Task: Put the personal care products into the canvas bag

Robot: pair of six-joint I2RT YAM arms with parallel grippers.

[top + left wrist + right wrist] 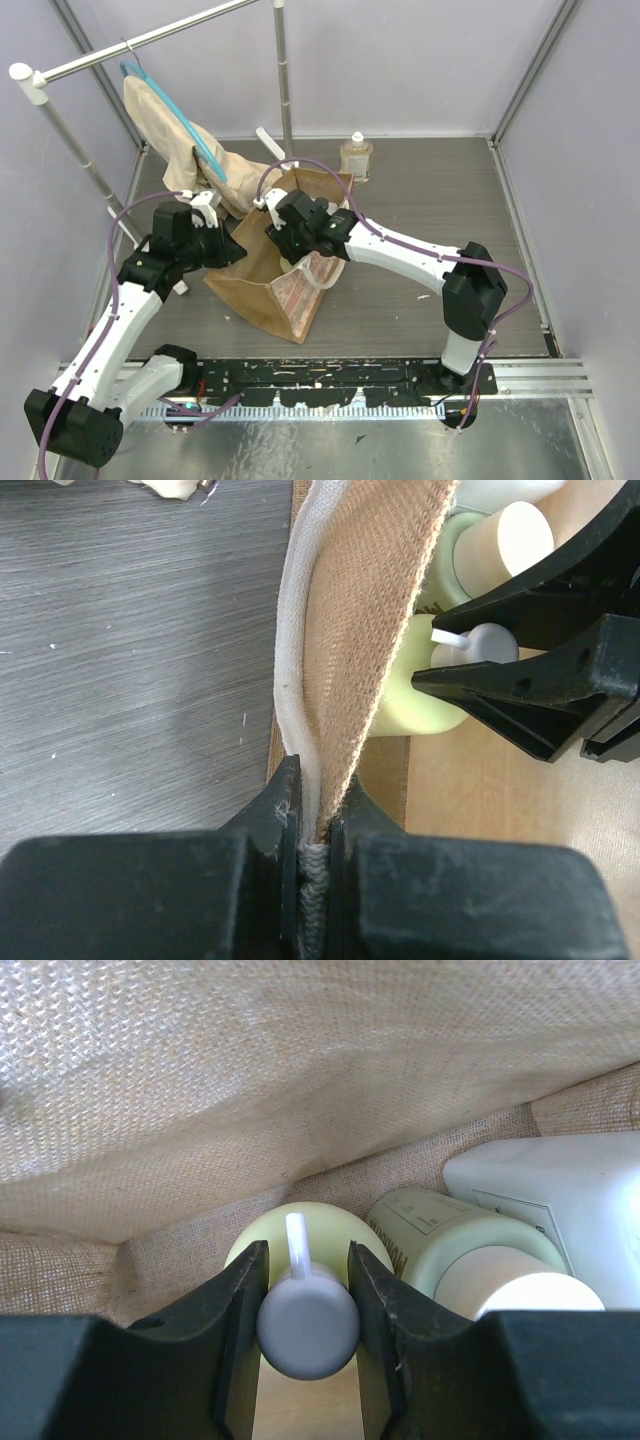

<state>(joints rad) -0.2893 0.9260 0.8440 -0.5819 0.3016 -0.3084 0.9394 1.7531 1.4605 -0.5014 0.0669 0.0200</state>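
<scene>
Inside the bag point(250, 1080), a yellow-green bottle point(330, 1222) is clasped at its cap by the right pincer point(307, 1260); the bag's rim is clenched by the left pincer point(314, 805).

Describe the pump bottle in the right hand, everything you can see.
The pump bottle has a round, pale yellow-green body, plastic by the look, and a grey pump head with a thin nozzle. The right hand grips it at the pump head, one finger on each side. It sits inside the bag, base toward the canvas, cap toward the opening. A second bottle, also yellow-green, lies close beside it; contact can't be told. No label shows.
</scene>
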